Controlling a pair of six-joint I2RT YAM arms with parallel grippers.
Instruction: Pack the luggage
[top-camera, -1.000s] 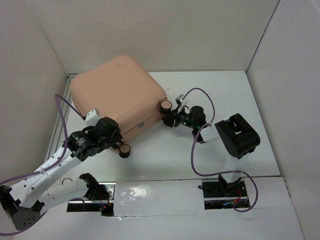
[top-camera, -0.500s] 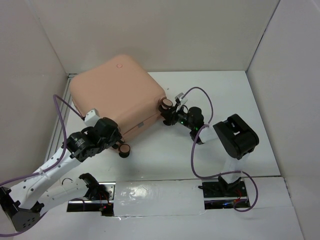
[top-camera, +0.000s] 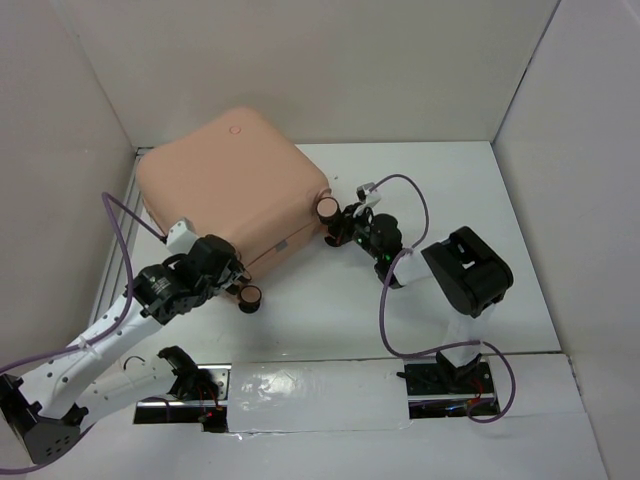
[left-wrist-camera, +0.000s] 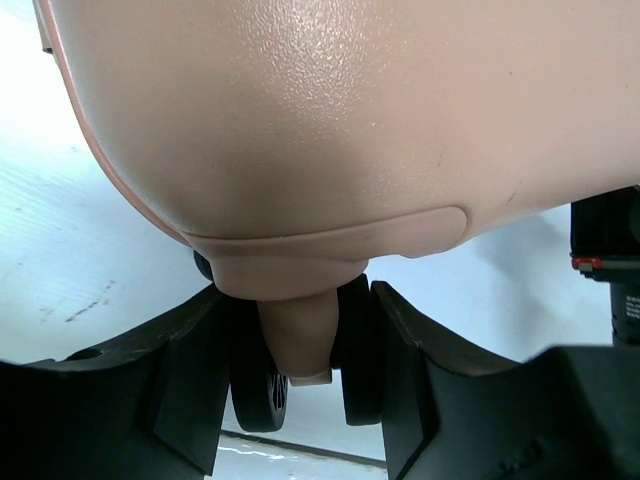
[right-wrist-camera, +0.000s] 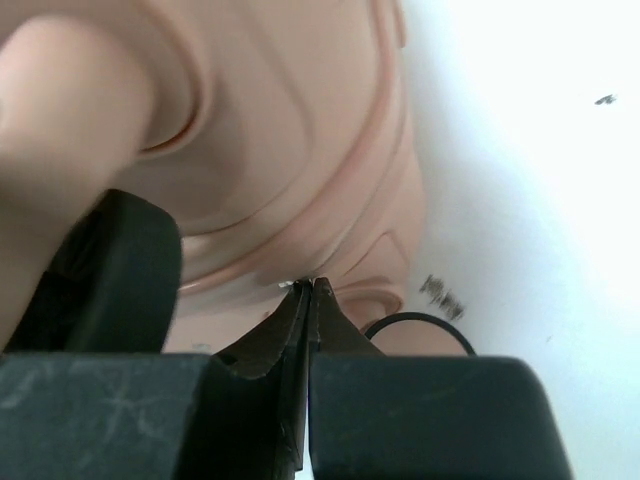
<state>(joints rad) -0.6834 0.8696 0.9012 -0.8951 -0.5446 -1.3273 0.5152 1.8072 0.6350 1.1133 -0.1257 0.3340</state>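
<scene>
R grip: right gripper (right-wrist-camera: 308, 292) had its fingers pressed together, tips against the lower rim of the suitcase (right-wrist-camera: 300, 150); nothing visible betw. them.
L grip: left gripper (left-wrist-camera: 300, 305) was pinched around the near caster (left-wrist-camera: 297, 345), one finger on each side of the twin wheels.
Suitcase loc: lay closed and flat at the far-left of the table (top-camera: 330, 310), back corner close to the walls (top-camera: 90, 120), casters toward the arms.
Risk, R tips: if they had closed on bare shell w/o catching a zipper pull or lip, they'd prob. slide off the smooth curve and open nothing.
Risk, L hold: caster swivels and rolls, so the hold could twist or slip and the case would pivot instead of staying put.
Risk, shove: any push toward the corner could jam the case against the walls; a pull on one caster alone could skew it.
Risk, cable: purple cable (top-camera: 385, 310) looped near the R arm; it could snag the far caster (top-camera: 327, 208), which sat just beside the R tips.
Hidden, contents: case was shut, so the lining and whatever was inside weren't visible; progress couldn't be judged beyond "not open".
Hidden, zipper: no pull could be made out; a dark loop (right-wrist-camera: 415, 325) below the rim was too blurred to ID.
Hidden, R wrist view: a big blurred black block at left was prob. the far caster, not sure.
Hidden, L contact: squeeze firmness couldn't be judged.
</scene>
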